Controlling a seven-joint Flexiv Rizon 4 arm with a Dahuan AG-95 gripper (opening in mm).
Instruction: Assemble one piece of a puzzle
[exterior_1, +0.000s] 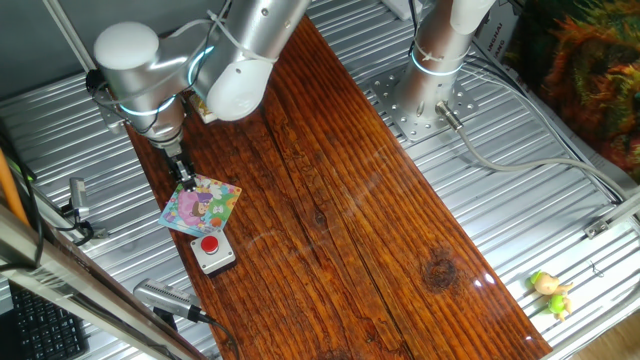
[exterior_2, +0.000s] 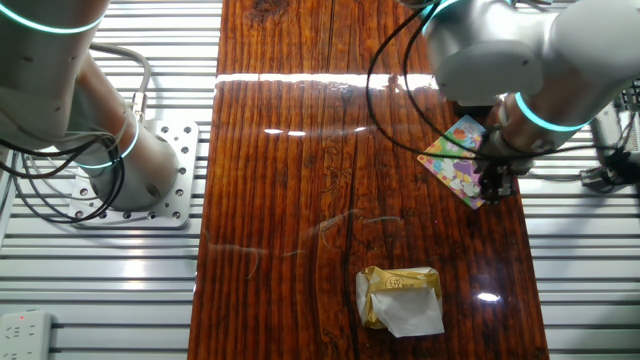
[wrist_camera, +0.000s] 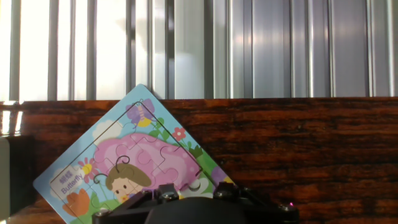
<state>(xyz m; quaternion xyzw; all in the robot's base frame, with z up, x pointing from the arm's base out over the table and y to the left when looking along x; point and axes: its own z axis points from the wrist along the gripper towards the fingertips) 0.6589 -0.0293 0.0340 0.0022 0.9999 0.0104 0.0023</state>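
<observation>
The puzzle is a small square board with a pastel cartoon picture. It lies flat, turned cornerwise, near the edge of the wooden table. It also shows in the other fixed view and the hand view. My gripper points straight down with its tip on or just above the board's edge; it also shows in the other fixed view. The fingers look close together. In the hand view only the dark gripper body shows, over the board's lower corner. Whether a loose piece is held is hidden.
A grey box with a red button sits just beside the puzzle. A yellow-and-white block lies further along the table. A second arm's base stands on the ribbed metal surface. A small toy lies off the table.
</observation>
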